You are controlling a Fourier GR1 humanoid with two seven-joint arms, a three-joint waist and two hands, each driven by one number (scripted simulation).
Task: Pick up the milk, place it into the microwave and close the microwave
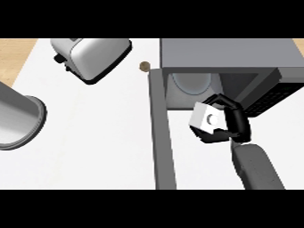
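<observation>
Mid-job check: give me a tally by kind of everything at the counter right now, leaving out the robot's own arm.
Microwave, its door open: 1
Toaster: 1
Milk carton, held in the right hand: 1
Steel cylinder: 1
Small brown round thing: 1
Total: 5
</observation>
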